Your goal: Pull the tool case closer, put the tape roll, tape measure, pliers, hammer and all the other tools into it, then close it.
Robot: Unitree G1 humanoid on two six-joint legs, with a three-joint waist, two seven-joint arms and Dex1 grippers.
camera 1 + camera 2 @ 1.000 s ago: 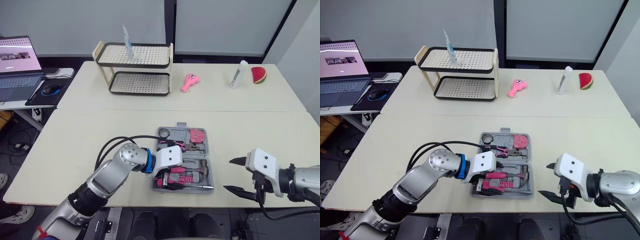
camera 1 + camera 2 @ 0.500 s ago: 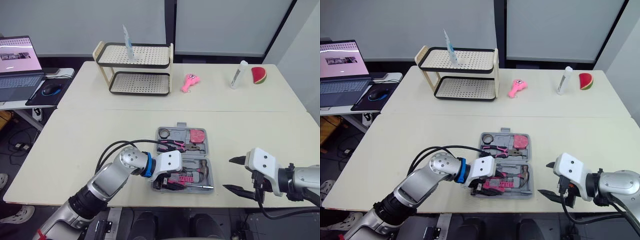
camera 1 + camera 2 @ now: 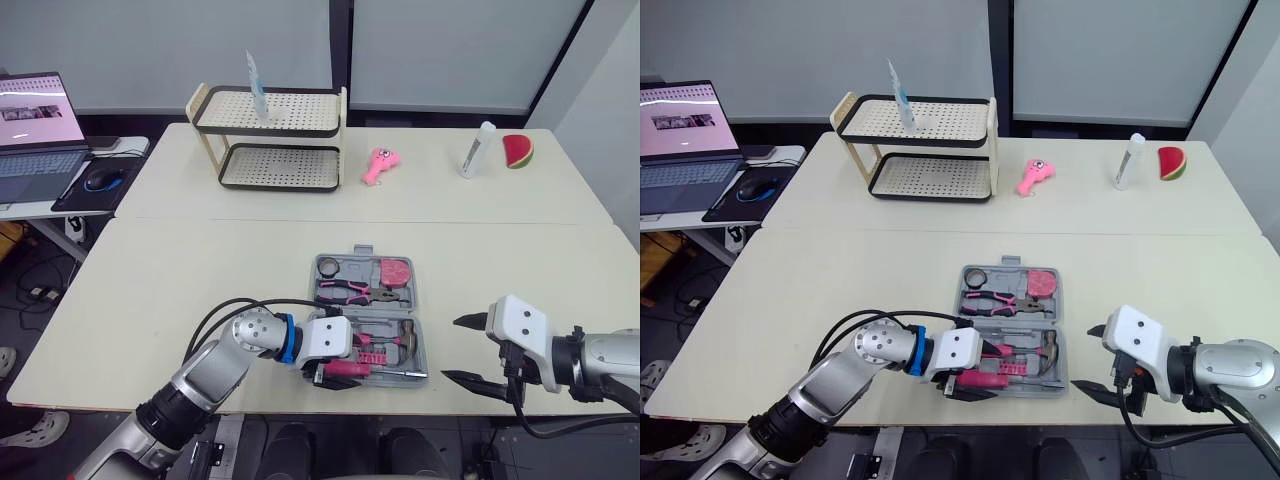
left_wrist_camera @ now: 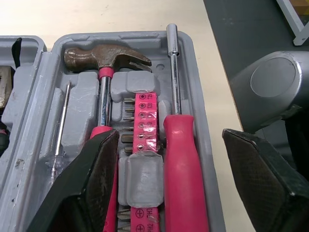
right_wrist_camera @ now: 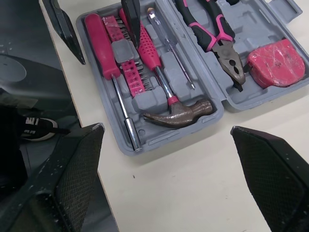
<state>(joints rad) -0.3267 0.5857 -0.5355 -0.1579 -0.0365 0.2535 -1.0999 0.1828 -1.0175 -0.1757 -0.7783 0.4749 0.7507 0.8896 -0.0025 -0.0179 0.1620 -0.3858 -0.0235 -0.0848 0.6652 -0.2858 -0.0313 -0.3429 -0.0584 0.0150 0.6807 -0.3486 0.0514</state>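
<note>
The grey tool case lies open near the table's front edge. Its far half holds the tape roll, pliers and pink tape measure. The near half holds the hammer, a pink bit strip and a pink screwdriver. My left gripper hovers open over the case's near edge, its fingers straddling the hammer handle, bits and screwdriver without holding anything. My right gripper stands open and holds nothing, above the table to the right of the case.
A two-tier rack stands at the back left, with a pink toy, a white tube and a watermelon slice along the back. A laptop sits on a side desk at far left. The table's front edge runs just below the case.
My left gripper has sunk a little over the near half of the case. The right gripper has barely moved.
</note>
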